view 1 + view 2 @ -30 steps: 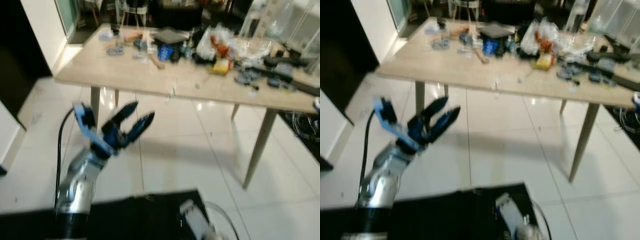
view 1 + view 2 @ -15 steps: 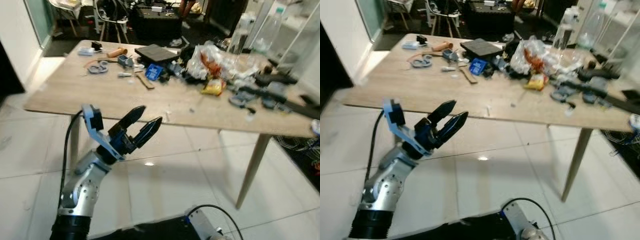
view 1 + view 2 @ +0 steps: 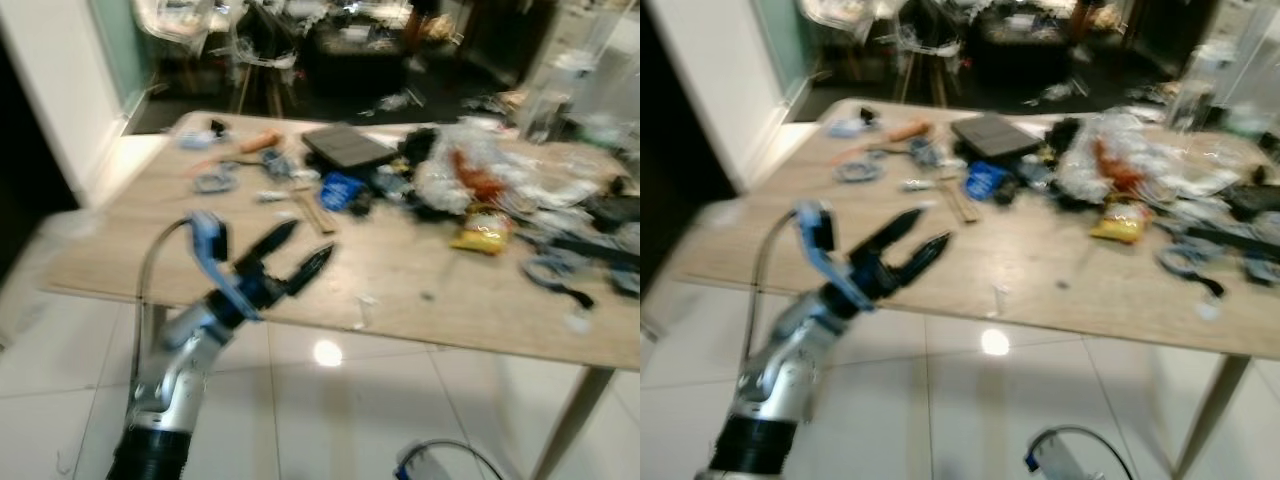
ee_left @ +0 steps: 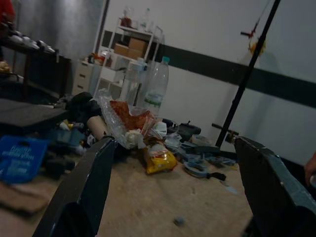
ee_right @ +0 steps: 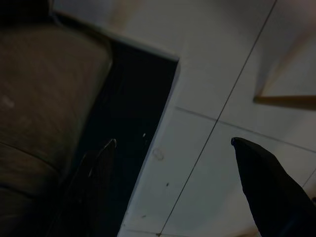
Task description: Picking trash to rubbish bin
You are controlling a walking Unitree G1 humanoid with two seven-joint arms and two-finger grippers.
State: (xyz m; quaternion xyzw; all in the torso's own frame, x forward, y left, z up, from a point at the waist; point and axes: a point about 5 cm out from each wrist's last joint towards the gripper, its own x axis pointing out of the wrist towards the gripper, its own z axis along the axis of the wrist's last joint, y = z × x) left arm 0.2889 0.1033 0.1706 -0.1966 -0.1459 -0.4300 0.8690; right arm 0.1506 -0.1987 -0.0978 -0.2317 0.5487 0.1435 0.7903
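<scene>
A wooden table (image 3: 420, 300) carries scattered clutter. Among it lie a yellow snack packet (image 3: 480, 228), a crumpled clear plastic bag (image 3: 470, 175) with red inside, and a blue packet (image 3: 340, 190). My left gripper (image 3: 310, 242) is raised at the table's near edge, open and empty, pointing toward the clutter. The left wrist view looks across the tabletop between its fingers (image 4: 84, 197) at the yellow packet (image 4: 159, 159) and plastic bag (image 4: 126, 121). My right gripper (image 5: 173, 163) hangs low over the tiled floor, open, with nothing in it.
A black flat slab (image 3: 345, 148), tools and small scraps (image 3: 363, 305) lie on the table. Clear bottles (image 4: 155, 86) stand at its far side. A table leg (image 3: 560, 440) slants down at the right. A cable (image 3: 440, 460) on my right arm arches over the white floor. Chairs stand behind the table.
The camera has come closer to the table, which fills more of the picture. My left gripper now reaches the table's edge, still open and empty.
</scene>
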